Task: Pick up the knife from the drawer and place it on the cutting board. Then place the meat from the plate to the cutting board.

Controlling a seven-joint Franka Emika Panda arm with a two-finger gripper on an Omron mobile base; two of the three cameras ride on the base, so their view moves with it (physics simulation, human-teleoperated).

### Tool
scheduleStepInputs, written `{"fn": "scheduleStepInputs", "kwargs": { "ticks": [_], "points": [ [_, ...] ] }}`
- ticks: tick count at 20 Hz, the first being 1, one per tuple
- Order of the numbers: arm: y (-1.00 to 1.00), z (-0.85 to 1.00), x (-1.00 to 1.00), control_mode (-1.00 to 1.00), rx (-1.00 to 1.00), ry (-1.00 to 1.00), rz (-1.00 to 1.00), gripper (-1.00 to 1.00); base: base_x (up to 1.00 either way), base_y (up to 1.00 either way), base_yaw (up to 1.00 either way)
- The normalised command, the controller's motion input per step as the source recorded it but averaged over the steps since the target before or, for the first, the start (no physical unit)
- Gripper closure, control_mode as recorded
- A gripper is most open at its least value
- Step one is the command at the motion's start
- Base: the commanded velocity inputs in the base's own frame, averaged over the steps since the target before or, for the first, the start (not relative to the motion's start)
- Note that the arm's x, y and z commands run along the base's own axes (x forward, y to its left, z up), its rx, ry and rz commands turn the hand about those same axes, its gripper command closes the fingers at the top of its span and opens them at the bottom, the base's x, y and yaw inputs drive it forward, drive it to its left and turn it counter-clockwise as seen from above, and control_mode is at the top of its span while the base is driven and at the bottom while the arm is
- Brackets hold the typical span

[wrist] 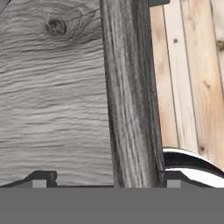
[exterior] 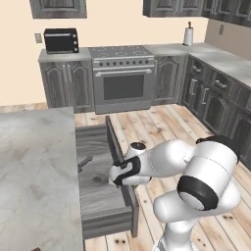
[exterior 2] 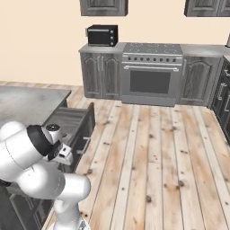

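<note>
Claw [wrist: 105,178] of the white arm hangs low over the pulled-out drawer [exterior: 95,166], pointing down at it. Seen from the camera on the hand, its two dark fingertips [wrist: 41,178] stand wide apart, one over the drawer's grey wood-grain floor and the other past the drawer's front panel [wrist: 129,96], toward the plank floor [wrist: 188,74], so the claw straddles that front edge. Only that edge sits between the tips; the claw is open and grips nothing.

From the left base camera the drawer juts out from under the marbled grey desk [exterior: 34,171], with its dark front panel facing the room. Inside the drawer, close to the desk's edge and away from the claw, lies a slim dark object, apparently the knife [exterior: 84,163]; part of it is tucked under the desk's overhang, so its whole length cannot be made out. The arm's wrist [exterior: 128,170] hovers just above the drawer's front panel.

Across the room from the drawer, against the far wall, stands a steel oven range [exterior: 122,76] set among dark grey cabinets, with a black microwave [exterior: 61,40] on the counter beside it.
</note>
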Motion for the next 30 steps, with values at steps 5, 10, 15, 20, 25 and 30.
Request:
{"fn": "scheduleStepInputs", "kwargs": {
  "ticks": [5,10,15,20,25,30],
  "points": [
    [-0.95,-0.23,0.00,-1.00,0.00,-0.03,0.05,-1.00,0.00,0.00,0.00],
    [-0.93,-0.27,0.00,-1.00,0.00,0.00,0.07,-1.00,0.00,0.00,0.00],
    [-0.77,-0.25,-0.03,-1.00,0.00,0.00,0.07,-1.00,0.00,0.00,0.00],
    [-0.43,-0.01,-0.04,-1.00,0.00,-0.01,0.08,-1.00,0.00,0.00,0.00],
    [-0.83,-0.11,0.00,-1.00,0.00,-0.03,0.09,-1.00,0.00,0.00,0.00],
    [-0.79,-0.13,0.00,-1.00,0.00,-0.01,0.08,-1.00,0.00,0.00,0.00]
  ]
}}
